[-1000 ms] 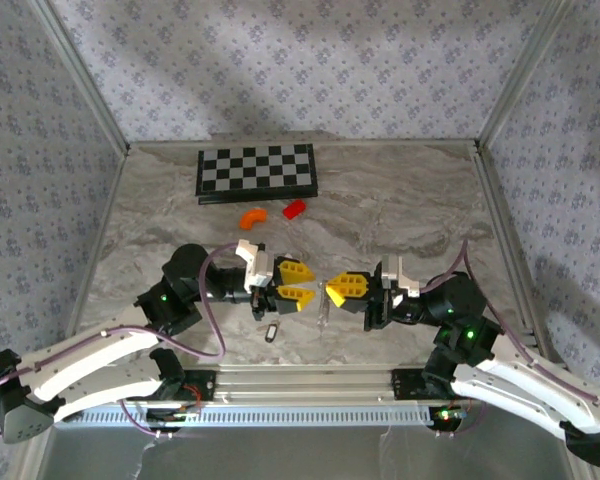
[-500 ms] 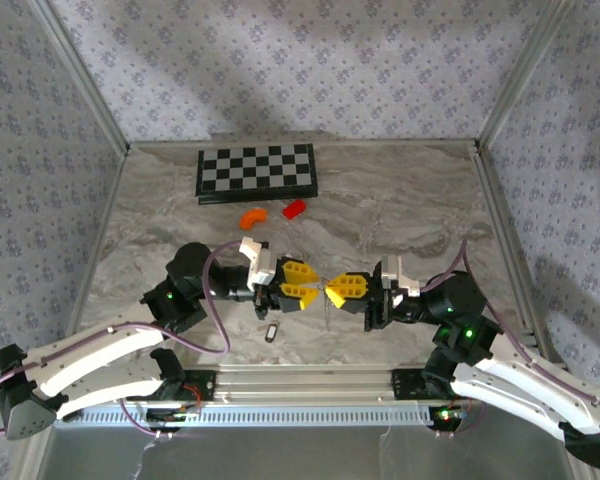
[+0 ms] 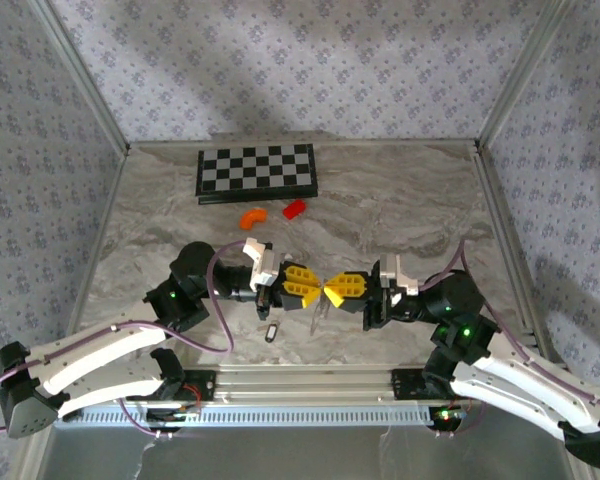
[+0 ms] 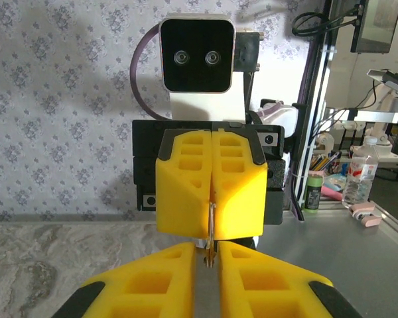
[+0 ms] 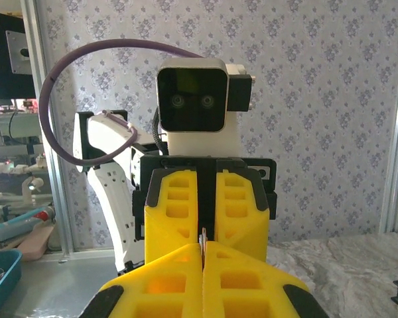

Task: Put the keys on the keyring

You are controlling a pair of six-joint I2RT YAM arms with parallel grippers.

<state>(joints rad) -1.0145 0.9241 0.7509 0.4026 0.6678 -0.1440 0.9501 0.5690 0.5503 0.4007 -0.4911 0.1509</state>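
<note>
My two grippers meet tip to tip above the middle of the table. The right gripper (image 3: 329, 292) (image 5: 203, 248) is shut on the keyring (image 5: 203, 236), a thin silvery loop seen edge-on, with its fine strand hanging down (image 3: 316, 314). The left gripper (image 3: 314, 286) (image 4: 211, 262) faces it, its yellow fingers (image 4: 156, 278) a narrow gap apart. The free end of the keyring (image 4: 211, 228) sits inside that gap and touches neither pad. One of the keys (image 3: 271, 333), a tiny dark oblong, lies on the marble below the left gripper.
A checkerboard (image 3: 257, 172) lies at the back left, with a curved orange piece (image 3: 252, 216) and a red block (image 3: 295, 208) just in front of it. Metal frame posts and papered walls bound the table. The arm bases stand on the front rail (image 3: 300, 380).
The left gripper slid right toward the right gripper and narrowed its jaws around the ring's free end. The right gripper held still, and the key stayed on the table.
</note>
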